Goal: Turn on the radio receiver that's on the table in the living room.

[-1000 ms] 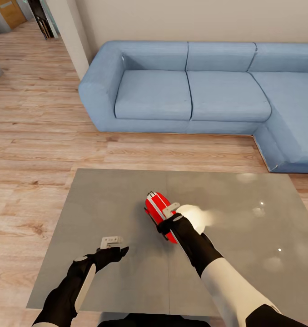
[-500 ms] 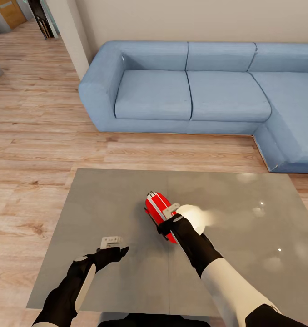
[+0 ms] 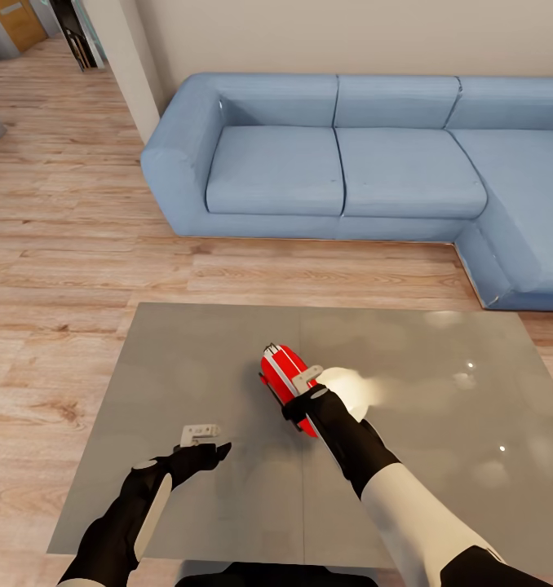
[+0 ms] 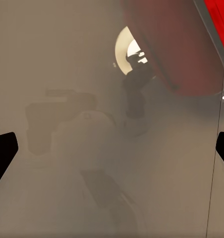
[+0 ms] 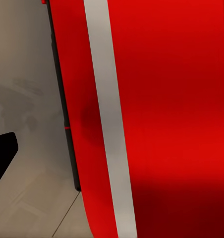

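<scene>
Nothing has moved since the earlier frames: both arms, the radio and the camera sit exactly as they did.

On the left, my left gripper point(image 3: 200, 433) hovers low over the table point(image 3: 187, 359), jaws released and holding nothing, well apart from the radio. Its wrist view shows the glossy grey top mirroring the arm, with a corner of the radio point(image 4: 218, 15) at the edge.

Moving right, the radio point(image 3: 283, 373) lies near the middle of the table, a small red rounded box with a white band point(image 5: 108, 119) running its length; the shell looks smooth, hard plastic. My right gripper point(image 3: 307, 379) is right against it, and I cannot tell whether those jaws are parted or clenched. The right wrist view is pressed close to the red casing.

I judge I'm at the switching step. Done well, it means a light, square press, since that slick shell could skate on the polished top. Beyond the table stands the blue fabric sofa point(image 3: 334, 163) on the wood plank floor point(image 3: 56, 244).
</scene>
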Robot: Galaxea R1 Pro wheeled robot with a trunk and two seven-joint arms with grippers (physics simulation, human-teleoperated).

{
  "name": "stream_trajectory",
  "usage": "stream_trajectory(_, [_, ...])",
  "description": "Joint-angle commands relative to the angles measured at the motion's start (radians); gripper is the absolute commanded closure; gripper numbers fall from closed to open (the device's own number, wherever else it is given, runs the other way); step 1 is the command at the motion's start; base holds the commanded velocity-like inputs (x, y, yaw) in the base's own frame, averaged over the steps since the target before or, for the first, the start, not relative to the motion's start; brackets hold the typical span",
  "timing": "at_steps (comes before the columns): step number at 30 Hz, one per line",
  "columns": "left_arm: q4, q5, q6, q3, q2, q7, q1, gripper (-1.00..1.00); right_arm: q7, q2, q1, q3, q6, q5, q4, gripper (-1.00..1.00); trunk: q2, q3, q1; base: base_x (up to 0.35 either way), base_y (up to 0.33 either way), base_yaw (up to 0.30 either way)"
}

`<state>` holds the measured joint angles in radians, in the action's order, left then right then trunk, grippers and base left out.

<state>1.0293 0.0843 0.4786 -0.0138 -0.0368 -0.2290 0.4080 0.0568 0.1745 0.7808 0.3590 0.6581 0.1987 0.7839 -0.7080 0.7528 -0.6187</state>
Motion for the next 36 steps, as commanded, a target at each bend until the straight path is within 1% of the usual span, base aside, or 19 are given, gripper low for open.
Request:
stream_trajectory(1, [0.000,0.000,0.000,0.000,0.000,0.000,0.000,-1.00,0.000,0.000,0.000,0.000,0.000,0.000,0.000,-1.00,0.000,0.000,0.000,0.000,0.000,0.000])
stream_trajectory(36, [0.000,0.000,0.000,0.000,0.000,0.000,0.000,-1.00,0.000,0.000,0.000,0.000,0.000,0.005,0.000,-1.00,0.000,0.000,0.000,0.000,0.000,0.000])
